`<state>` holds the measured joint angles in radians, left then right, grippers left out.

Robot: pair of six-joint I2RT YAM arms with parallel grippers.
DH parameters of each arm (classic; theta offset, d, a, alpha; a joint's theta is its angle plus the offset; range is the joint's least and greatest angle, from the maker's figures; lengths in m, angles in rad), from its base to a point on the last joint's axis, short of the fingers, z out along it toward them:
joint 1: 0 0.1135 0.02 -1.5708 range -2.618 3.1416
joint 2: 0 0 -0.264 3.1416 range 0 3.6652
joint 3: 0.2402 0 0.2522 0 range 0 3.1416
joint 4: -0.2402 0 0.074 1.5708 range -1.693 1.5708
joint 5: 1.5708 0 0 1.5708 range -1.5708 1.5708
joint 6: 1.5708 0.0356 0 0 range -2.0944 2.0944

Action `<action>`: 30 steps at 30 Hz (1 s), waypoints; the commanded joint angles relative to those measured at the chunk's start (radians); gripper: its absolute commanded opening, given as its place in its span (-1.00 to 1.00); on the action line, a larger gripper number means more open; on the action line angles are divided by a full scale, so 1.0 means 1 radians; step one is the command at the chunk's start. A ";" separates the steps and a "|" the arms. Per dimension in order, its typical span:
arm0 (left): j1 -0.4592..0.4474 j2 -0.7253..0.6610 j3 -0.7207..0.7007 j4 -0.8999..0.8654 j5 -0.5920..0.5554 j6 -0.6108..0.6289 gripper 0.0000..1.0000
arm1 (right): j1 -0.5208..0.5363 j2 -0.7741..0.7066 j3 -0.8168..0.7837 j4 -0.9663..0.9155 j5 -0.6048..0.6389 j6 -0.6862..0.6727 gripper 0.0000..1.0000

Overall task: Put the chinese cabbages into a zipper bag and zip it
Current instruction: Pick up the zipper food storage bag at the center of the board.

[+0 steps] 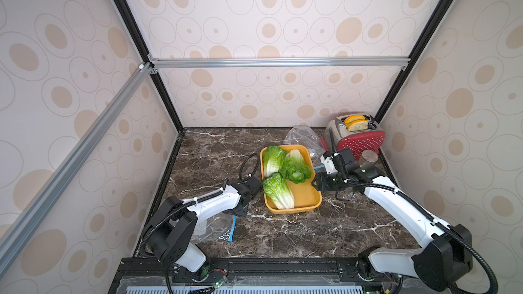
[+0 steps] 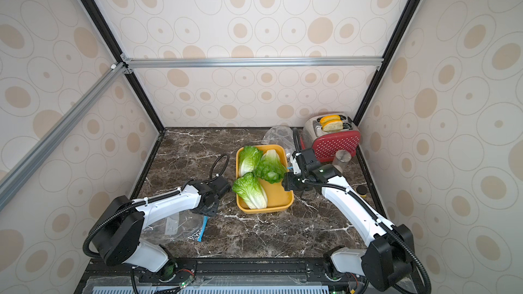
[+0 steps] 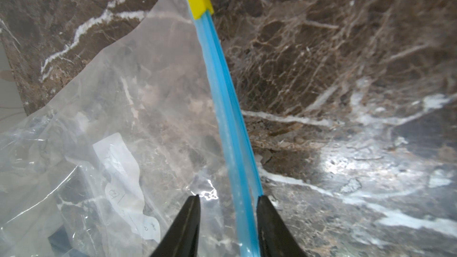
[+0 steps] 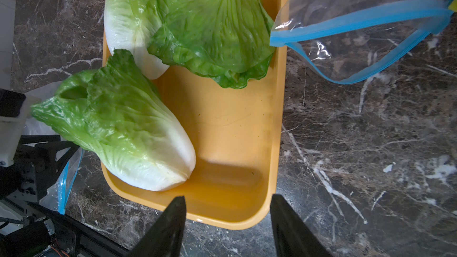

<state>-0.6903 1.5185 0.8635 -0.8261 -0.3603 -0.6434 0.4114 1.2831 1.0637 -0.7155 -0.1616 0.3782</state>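
Three chinese cabbages lie in a yellow tray; the right wrist view shows them close up. A clear zipper bag with a blue zip strip and a yellow slider lies flat at the front left. My left gripper points down at it, jaws apart, with the zip strip between them against one finger. My right gripper hovers open over the tray's near right corner, holding nothing.
A second clear zipper bag lies behind the tray, next to a red toaster with bread in it. A metal shaker stands by the right wall. Patterned walls close three sides of the marble top.
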 commanded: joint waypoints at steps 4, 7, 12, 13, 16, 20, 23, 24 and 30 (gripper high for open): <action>-0.008 0.003 -0.027 -0.039 -0.089 -0.051 -0.45 | 0.004 0.013 -0.010 0.010 -0.018 0.015 0.17; -0.009 0.003 -0.029 -0.046 -0.118 -0.061 -0.57 | 0.004 0.020 -0.008 0.014 -0.022 0.014 0.17; -0.009 -0.022 -0.029 -0.048 -0.158 -0.071 -0.89 | 0.007 0.024 -0.010 0.023 -0.031 0.013 0.17; -0.008 -0.028 -0.029 -0.051 -0.166 -0.072 -0.96 | 0.008 0.023 -0.009 0.025 -0.034 0.013 0.18; -0.009 -0.055 -0.024 -0.062 -0.198 -0.071 -1.00 | 0.010 0.018 -0.007 0.028 -0.048 0.016 0.17; -0.009 -0.082 -0.006 -0.078 -0.213 -0.064 -1.00 | 0.011 0.012 -0.003 0.035 -0.060 0.021 0.18; -0.008 -0.081 0.005 -0.086 -0.168 -0.069 -1.00 | 0.014 0.012 -0.001 0.032 -0.066 0.023 0.18; -0.009 -0.077 0.000 -0.089 -0.170 -0.078 -1.00 | 0.016 0.010 -0.004 0.038 -0.065 0.025 0.18; -0.008 -0.052 0.017 -0.098 -0.161 -0.082 -1.00 | 0.029 0.018 -0.004 0.060 -0.099 0.045 0.18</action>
<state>-0.6903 1.4574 0.8398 -0.8646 -0.5098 -0.6846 0.4274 1.2980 1.0637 -0.6598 -0.2344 0.4030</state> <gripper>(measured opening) 0.047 0.591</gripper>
